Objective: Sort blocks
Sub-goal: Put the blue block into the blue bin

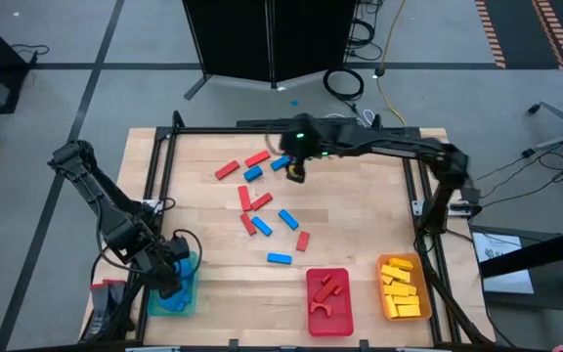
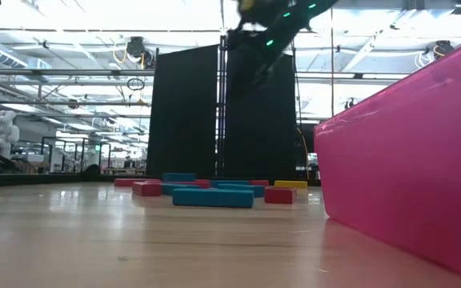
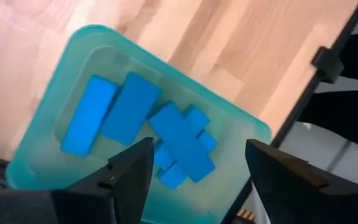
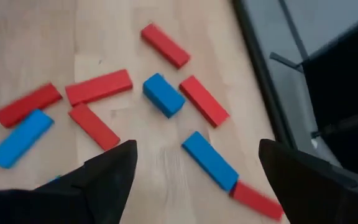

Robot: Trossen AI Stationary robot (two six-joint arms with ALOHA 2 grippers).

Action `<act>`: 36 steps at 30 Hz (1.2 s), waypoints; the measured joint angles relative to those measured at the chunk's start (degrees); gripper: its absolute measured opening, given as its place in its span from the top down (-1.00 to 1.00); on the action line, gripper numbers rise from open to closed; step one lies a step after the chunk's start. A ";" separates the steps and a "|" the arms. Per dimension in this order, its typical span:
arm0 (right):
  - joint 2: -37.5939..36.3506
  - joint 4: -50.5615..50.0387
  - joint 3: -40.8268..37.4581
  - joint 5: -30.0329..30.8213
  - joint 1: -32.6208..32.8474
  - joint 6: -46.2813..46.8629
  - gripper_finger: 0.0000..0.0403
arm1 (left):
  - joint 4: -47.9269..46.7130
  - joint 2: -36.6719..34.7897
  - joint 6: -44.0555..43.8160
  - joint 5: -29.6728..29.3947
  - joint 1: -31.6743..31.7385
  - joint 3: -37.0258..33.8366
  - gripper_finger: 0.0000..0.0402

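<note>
Left end effector [image 3: 194, 171] released, hovering over teal tray [image 1: 186, 300] of blue blocks [image 3: 181, 142]. Right end effector [image 4: 194, 171] spread wide above crowded red and blue blocks [image 4: 164, 94] mid-bench [image 1: 360, 215]; risk of pinching two together.

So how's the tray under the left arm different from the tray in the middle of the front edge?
The teal tray holds only blue blocks, while the red tray holds red pieces. The left hand hangs open over the teal tray; no hand is over the red one. Both trays sit along the table's front edge.
</note>
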 joint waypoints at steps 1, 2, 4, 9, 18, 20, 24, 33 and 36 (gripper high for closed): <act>2.42 -0.87 2.16 0.21 0.40 -2.42 -0.65 | -0.38 0.00 -0.08 0.00 0.00 0.00 -0.29; 5.18 -2.85 5.21 0.67 0.86 -5.09 -0.65 | -0.49 -0.01 -0.12 0.00 0.00 0.00 -0.29; 10.55 -7.91 11.75 2.11 1.64 -10.27 -0.65 | -0.47 0.00 -0.12 -0.13 0.00 0.00 -0.29; 24.86 -15.01 28.74 2.85 2.44 -19.93 -0.65 | -0.51 0.00 -1.54 -4.66 0.00 0.00 -0.29; 38.81 -12.96 43.40 3.29 1.92 -25.66 -0.65 | -0.53 0.02 -6.05 -11.51 0.00 0.00 -0.29; 39.95 -10.72 43.99 4.03 1.74 -24.32 -0.65 | -0.66 0.09 -6.06 -13.67 0.00 0.00 -0.29; 41.84 -5.19 43.98 6.38 1.22 -17.69 -0.64 | -0.71 0.29 -6.07 -16.85 0.01 0.00 -0.29; 43.46 -10.98 43.98 8.15 0.64 -0.76 -0.47 | -0.54 1.01 -6.09 -18.01 0.07 0.00 -0.29; 43.46 -13.57 43.98 3.98 0.89 4.73 -0.43 | -0.54 1.01 -6.04 -18.06 0.07 0.00 -0.29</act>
